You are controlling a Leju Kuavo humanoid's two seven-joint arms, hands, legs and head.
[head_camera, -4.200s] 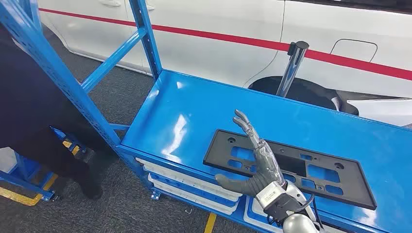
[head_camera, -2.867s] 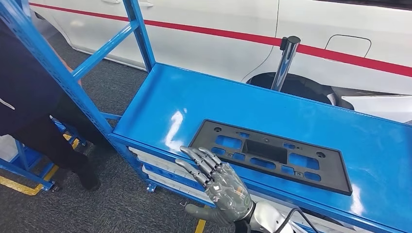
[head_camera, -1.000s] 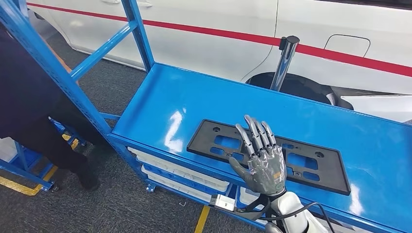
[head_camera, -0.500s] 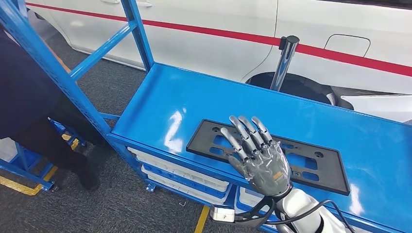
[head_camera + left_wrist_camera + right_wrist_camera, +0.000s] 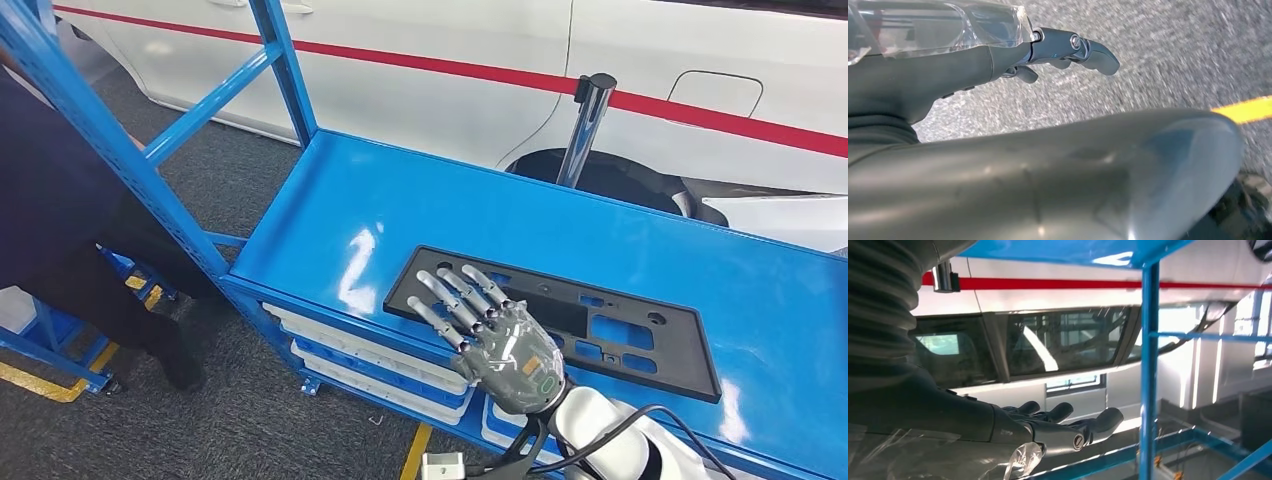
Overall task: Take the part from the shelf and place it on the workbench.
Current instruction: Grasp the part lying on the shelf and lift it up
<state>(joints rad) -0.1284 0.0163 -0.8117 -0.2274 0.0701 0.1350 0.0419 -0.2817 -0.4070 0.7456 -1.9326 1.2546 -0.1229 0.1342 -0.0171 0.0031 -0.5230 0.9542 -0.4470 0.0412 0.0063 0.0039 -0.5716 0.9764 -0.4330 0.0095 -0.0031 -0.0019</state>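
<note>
A flat black plastic part [image 5: 620, 335] with several cut-outs lies on the blue shelf [image 5: 400, 210], close to its front edge. My right hand [image 5: 495, 335] hovers over the part's left end with fingers spread, back of the hand towards me, holding nothing. In the right wrist view the same right hand [image 5: 1048, 427] has its fingers stretched out in front of a blue upright, with nothing in them. My left hand [image 5: 1063, 47] hangs over the grey floor in the left wrist view, fingers loosely extended and holding nothing.
A white car [image 5: 480, 90] behind a red barrier belt stands just behind the shelf, with a chrome post [image 5: 585, 130] between them. Blue uprights [image 5: 100, 130] rise at the left, beside a person in dark clothes [image 5: 50, 230]. White trays [image 5: 370, 355] sit under the shelf.
Over the last second my right hand has sunk and tipped leftwards, from fingers pointing up over the part's middle to fingers slanting over its left end. The part has stayed put.
</note>
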